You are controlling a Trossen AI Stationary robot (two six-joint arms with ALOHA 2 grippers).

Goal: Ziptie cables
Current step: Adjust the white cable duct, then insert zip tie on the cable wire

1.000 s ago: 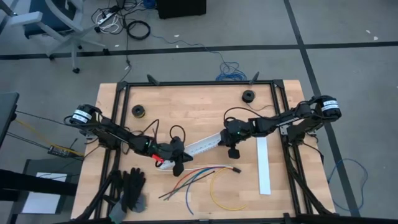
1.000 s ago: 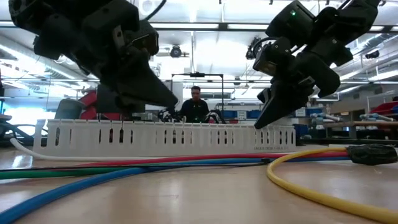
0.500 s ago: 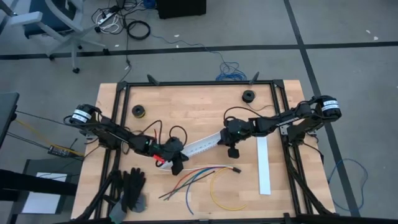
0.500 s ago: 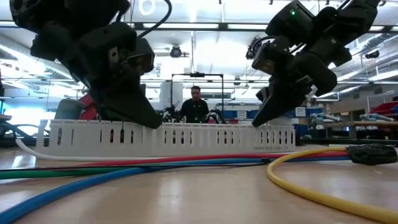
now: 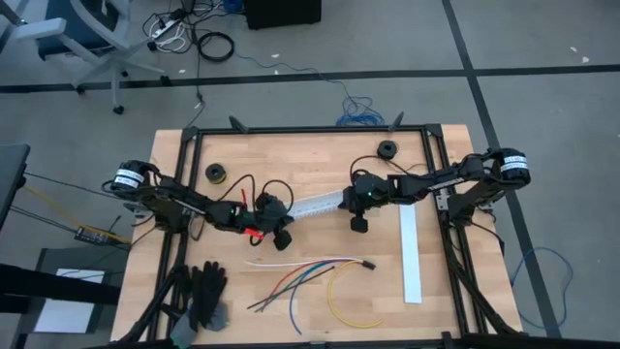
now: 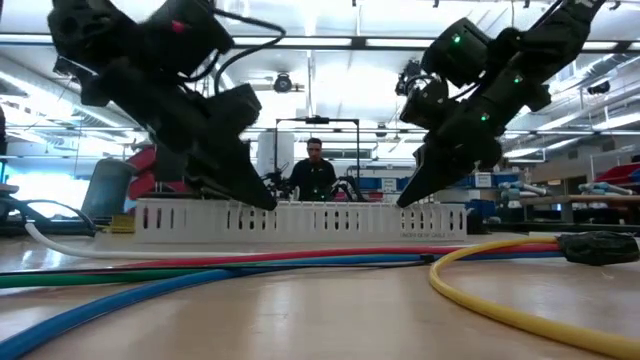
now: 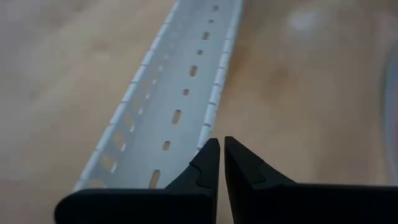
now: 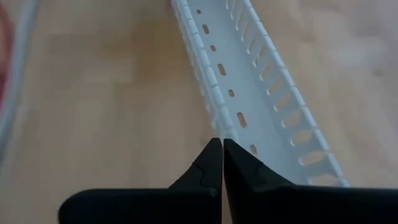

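The cables [image 5: 305,273] lie loose on the wood near the table's front: red, green, blue, white and a yellow loop [image 5: 344,302], close up in the low view [image 6: 250,265]. One ends in a dark plug [image 6: 595,246]. Beyond them a white slotted channel [image 5: 320,204] lies open side up between my two grippers. My left gripper [image 5: 290,213] is shut on it well in from its left end, my right gripper [image 5: 348,200] at its right end. In the low view both grippers [image 6: 266,203] [image 6: 404,200] slant down onto the channel [image 6: 300,220]. My left gripper pinches the channel's slotted side wall [image 7: 207,127], the one toward the cables, between its two fingers well in from the channel's left end. The fingers slant down from the table's left and lie along the channel. Whether the channel rests on the table does not show. My right gripper pinches the same cable-side wall [image 8: 219,127] between its two fingers at the channel's right end. The fingers slant down from the table's right, along the channel.
A flat white strip [image 5: 411,257] lies near the right edge. Black gloves [image 5: 203,296] lie at the front left. Two small dark rolls [image 5: 215,173] [image 5: 387,148] sit at the back. A person [image 6: 315,170] is in the room beyond the table.
Both grippers have gone toward the table's far edge, staying shut on the channel. The channel has moved away from the cables with them, and its left end has travelled farther, so it lies more nearly across the table. The cables have stayed put.
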